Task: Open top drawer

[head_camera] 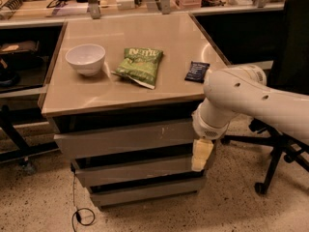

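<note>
The top drawer (120, 138) is the widest grey front under the tabletop, with pale scratch marks right of centre. It sticks out a little from the cabinet, with a dark gap above it. Two narrower grey drawer fronts sit below it. My gripper (201, 154) hangs from the white arm (251, 100) at the cabinet's right front corner, just below the top drawer's right end, in front of the middle drawer. Only a pale finger pointing down shows.
On the tabletop (130, 88) are a white bowl (85, 58), a green snack bag (140, 65) and a small dark packet (197, 71). An office chair base (270, 151) stands right. A cable (79, 211) lies on the floor.
</note>
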Robot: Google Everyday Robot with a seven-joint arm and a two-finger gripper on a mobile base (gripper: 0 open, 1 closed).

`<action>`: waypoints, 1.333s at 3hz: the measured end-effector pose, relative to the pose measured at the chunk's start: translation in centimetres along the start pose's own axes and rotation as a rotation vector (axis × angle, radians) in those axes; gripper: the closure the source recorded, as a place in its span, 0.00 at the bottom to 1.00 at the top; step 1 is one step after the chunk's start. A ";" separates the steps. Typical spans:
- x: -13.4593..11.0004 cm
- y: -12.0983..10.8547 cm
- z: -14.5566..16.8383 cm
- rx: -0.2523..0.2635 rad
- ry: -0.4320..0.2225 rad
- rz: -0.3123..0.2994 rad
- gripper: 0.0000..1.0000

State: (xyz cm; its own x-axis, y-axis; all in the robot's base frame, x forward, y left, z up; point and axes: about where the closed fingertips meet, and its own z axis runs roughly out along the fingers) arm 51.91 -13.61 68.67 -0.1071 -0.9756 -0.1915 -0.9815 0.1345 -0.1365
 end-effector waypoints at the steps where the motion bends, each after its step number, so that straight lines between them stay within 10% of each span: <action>1: 0.4 -0.3 0.5 0.007 -0.013 0.022 0.00; 4: -0.7 -2.8 2.7 0.009 -0.046 0.002 0.00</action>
State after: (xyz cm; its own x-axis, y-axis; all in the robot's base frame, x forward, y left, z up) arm 55.12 -12.87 66.53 -0.1018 -0.9663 -0.2364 -0.9797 0.1386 -0.1445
